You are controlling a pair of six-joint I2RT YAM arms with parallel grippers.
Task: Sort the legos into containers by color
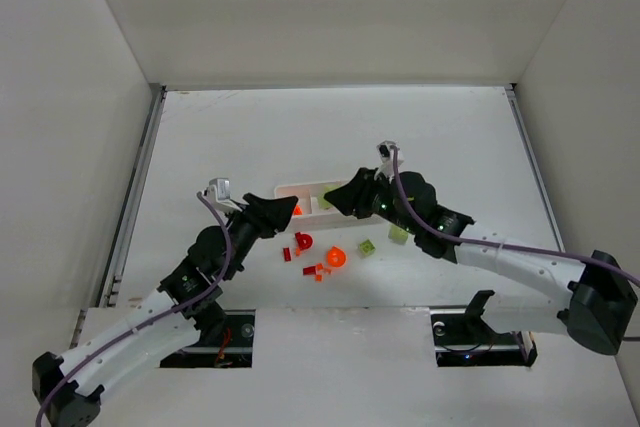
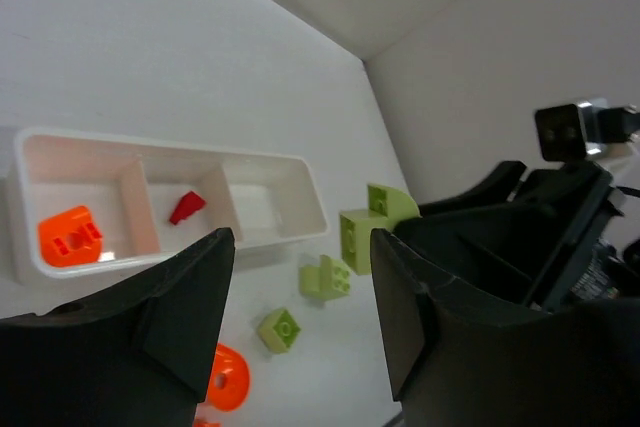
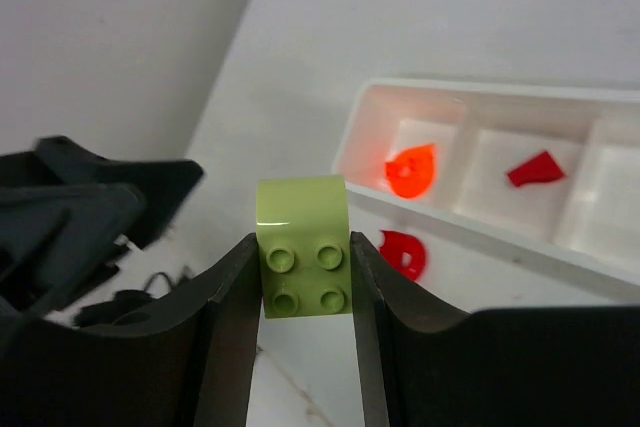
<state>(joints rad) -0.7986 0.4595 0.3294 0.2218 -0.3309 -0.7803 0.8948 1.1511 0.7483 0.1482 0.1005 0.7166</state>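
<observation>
White table (image 1: 450,137) and white walls fill every view. Closed on a pale green brick (image 3: 300,209) with 4 studs, the right gripper (image 3: 303,247) pinches it by 2 opposite sides at the centre of the right wrist frame, with the tray (image 3: 500,87) lying at upper right. The left gripper (image 2: 300,247) stands open and empty, high above the table. Of the tray's 3 compartments, 1 holds an orange piece (image 3: 410,169), the next a red piece (image 3: 535,169), and the last compartment (image 2: 265,197) looks bare, so the brick likely belongs there. To do it well, hand the brick to the open left gripper, carry it past both filled compartments, centre it inside the walls, lower it, then part the fingers. That last compartment is cut off at the right edge of the right wrist frame, the arms cover most of the tray from above, and the loose bits (image 1: 318,269) at lower centre are too small to make out.
</observation>
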